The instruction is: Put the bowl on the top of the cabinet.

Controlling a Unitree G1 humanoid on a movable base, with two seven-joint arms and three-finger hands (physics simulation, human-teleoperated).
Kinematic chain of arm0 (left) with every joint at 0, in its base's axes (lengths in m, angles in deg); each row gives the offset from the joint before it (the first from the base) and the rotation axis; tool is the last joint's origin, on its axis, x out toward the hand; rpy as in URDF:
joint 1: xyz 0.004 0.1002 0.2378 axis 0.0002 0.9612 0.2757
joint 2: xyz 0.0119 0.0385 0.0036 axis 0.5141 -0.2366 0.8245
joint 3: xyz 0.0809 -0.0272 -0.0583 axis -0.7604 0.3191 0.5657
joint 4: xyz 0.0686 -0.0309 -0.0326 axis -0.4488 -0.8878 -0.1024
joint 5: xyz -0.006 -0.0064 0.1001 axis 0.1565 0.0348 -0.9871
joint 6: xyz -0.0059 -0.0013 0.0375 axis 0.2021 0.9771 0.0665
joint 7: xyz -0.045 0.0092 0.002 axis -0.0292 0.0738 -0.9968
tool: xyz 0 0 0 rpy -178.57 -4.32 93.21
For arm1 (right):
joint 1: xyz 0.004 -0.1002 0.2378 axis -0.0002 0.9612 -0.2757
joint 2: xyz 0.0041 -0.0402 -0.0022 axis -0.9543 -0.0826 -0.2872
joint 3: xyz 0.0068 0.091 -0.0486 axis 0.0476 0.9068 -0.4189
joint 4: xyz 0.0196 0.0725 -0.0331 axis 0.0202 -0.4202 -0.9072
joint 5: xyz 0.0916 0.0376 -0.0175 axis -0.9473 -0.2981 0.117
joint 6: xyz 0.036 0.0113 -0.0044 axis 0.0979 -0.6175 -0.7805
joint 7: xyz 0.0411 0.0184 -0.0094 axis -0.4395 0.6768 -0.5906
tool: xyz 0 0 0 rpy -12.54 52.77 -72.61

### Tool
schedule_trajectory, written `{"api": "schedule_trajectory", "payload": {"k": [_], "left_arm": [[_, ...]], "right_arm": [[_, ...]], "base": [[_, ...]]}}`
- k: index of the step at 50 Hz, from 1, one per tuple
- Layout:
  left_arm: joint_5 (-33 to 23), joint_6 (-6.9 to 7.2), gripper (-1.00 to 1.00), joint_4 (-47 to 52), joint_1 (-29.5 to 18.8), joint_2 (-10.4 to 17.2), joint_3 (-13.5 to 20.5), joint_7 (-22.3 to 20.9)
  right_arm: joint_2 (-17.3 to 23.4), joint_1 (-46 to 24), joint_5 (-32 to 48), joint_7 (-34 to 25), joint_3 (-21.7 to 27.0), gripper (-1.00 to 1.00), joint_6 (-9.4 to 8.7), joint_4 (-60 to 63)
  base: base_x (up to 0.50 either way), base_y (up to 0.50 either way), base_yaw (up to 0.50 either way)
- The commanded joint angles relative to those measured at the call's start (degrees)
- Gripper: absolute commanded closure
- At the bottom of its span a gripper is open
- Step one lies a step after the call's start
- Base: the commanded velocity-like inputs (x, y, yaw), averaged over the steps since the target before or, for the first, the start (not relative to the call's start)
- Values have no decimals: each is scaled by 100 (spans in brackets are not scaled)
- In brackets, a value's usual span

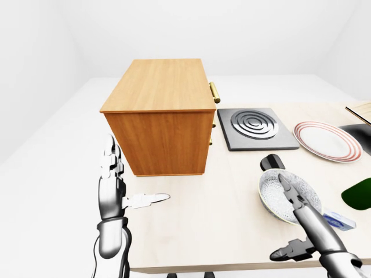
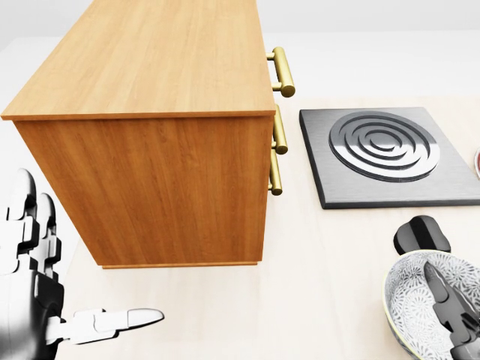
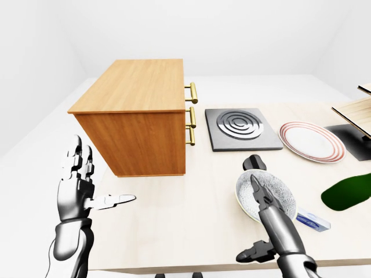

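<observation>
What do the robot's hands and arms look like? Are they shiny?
Yes, shiny. The left hand is silvery grey metal with chunky segmented fingers, dark joints between the segments and pale pointed tips, on a rounded grey forearm. The right hand looks darker, gunmetal grey with black parts, and has the same jointed, tapering fingers. No cables, sleeves or markings are visible.
</observation>
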Motion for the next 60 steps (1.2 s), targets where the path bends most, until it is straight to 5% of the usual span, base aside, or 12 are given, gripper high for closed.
{"api": "schedule_trajectory", "payload": {"k": [1,59,60], "left_arm": [[-7,0,-100,23,-2,1,-12,-3],[-25,0,-100,-74,-34,7,-21,16],[-26,0,-100,-75,-35,8,-22,16]], "right_arm": [[79,6,316,0,17,-100,0,-450],[1006,-212,1375,1131,-230,-100,0,-2434],[1009,-211,1371,1133,-234,-36,0,-2441]], "base": [[0,0,0],[0,0,0],[0,0,0]]}}
